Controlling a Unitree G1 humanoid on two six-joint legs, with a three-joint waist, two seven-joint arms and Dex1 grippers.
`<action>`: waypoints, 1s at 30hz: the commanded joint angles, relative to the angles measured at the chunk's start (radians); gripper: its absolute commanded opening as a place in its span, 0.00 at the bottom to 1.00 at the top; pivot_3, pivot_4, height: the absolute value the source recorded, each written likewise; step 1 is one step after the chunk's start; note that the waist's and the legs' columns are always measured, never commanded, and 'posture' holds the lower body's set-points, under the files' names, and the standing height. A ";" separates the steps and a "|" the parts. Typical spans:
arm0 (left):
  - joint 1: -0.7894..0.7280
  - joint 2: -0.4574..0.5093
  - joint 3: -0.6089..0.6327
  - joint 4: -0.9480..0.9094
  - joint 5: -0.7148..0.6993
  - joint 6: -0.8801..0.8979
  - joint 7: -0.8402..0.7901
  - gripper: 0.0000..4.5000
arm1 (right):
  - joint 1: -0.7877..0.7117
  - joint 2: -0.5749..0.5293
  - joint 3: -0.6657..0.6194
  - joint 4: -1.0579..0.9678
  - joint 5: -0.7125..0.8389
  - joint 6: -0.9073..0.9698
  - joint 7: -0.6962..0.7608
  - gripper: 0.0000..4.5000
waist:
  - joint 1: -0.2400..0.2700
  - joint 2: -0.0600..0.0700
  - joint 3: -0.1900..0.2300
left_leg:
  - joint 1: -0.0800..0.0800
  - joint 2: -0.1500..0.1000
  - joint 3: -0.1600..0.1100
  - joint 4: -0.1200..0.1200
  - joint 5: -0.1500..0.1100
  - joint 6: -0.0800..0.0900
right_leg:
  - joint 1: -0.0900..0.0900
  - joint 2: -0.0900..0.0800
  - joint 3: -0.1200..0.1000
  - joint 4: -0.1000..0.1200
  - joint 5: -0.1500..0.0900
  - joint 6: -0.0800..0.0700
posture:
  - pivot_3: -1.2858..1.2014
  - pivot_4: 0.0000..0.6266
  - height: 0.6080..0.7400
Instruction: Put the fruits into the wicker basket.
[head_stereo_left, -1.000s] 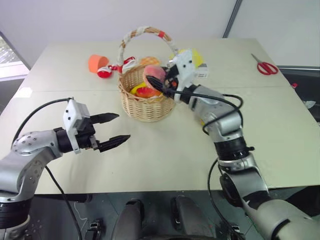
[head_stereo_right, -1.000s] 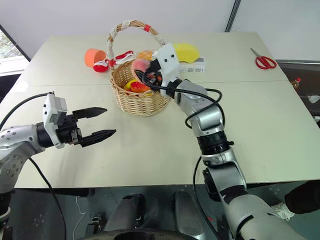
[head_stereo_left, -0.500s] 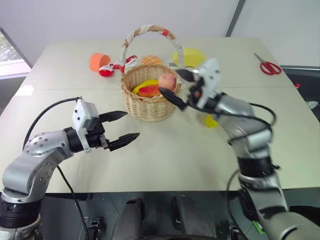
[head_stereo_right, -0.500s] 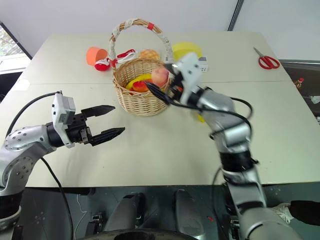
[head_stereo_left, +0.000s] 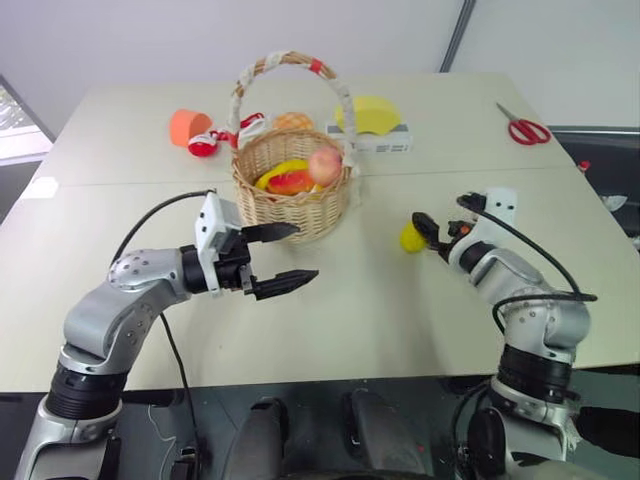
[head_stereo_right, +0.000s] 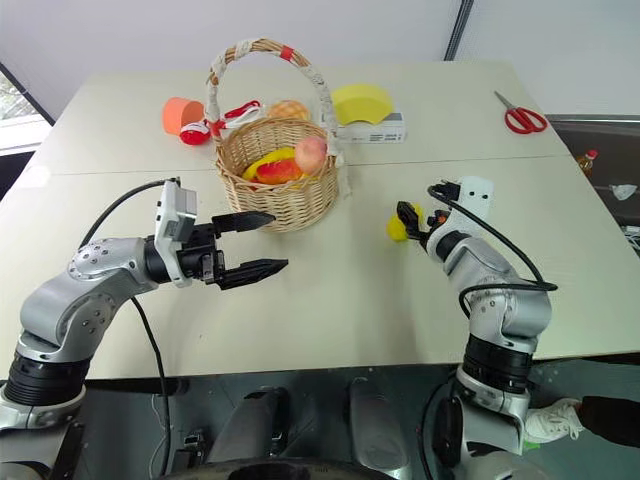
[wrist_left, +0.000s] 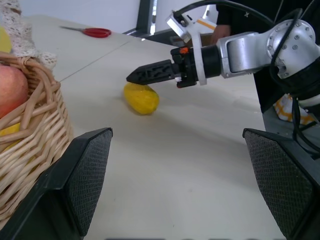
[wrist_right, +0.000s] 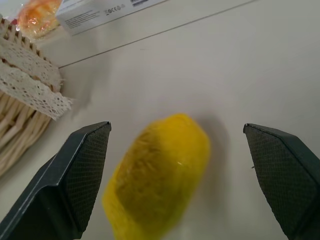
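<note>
Pale and matte, the table (head_stereo_left: 330, 300) runs back to a white wall, with dark floor showing at its near edge. From the table's middle, the basket (head_stereo_left: 292, 195) stands at about 11 o'clock, its arched handle (head_stereo_left: 290, 62) wrapped in white strip with a patch of red tape. Inside it lie 3 fruits: a pink peach (head_stereo_left: 325, 165) against the right wall, a red-orange one (head_stereo_left: 293, 182) and a yellow one (head_stereo_left: 279, 171) beside it. A lemon (head_stereo_left: 411, 237) lies on the bare table at about 3 o'clock from the basket, apart from it. The right gripper (head_stereo_left: 433, 232) sits just at the lemon's right side, its 2 fingers spread wide with the lemon in front of the gap, not held; whether a fingertip touches it I cannot tell. The left gripper (head_stereo_left: 283, 258) hovers at about 6 o'clock from the basket, close to its front wall, fingers wide apart and holding nothing. Behind the basket are an orange cup (head_stereo_left: 184, 125) at 10 o'clock, a tan bun (head_stereo_left: 293, 121) at 12 o'clock, and a yellow block (head_stereo_left: 373, 114) on a white box (head_stereo_left: 375, 141) at 1 o'clock. Red scissors (head_stereo_left: 523, 127) lie far off at 2 o'clock.
</note>
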 joint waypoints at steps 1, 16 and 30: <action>-0.002 0.010 0.021 -0.026 0.000 -0.020 -0.002 1.00 | -0.013 0.004 -0.003 -0.002 0.025 0.021 -0.009 0.98 | 0.001 0.000 0.000 | 0.000 0.000 0.000 0.000 0.000 0.000 | 0.000 0.000 0.000 0.000 0.000 0.000 | 0.52 0.24 1.00; 0.063 0.058 0.110 0.003 0.010 -0.043 0.023 1.00 | -0.007 -0.284 0.391 -0.194 -0.098 -0.236 0.312 0.31 | -0.003 0.000 0.000 | -0.002 -0.001 0.000 0.000 0.000 0.000 | -0.001 0.000 0.000 -0.001 0.000 0.000 | 0.52 0.24 1.00; 0.120 0.050 0.155 -0.031 0.009 -0.059 0.062 1.00 | -0.439 0.036 0.618 0.373 -0.304 -0.564 0.293 0.31 | 0.000 -0.001 0.000 | -0.004 0.002 0.000 0.001 0.000 -0.001 | -0.005 -0.001 -0.001 0.000 0.001 -0.001 | 0.52 0.24 1.00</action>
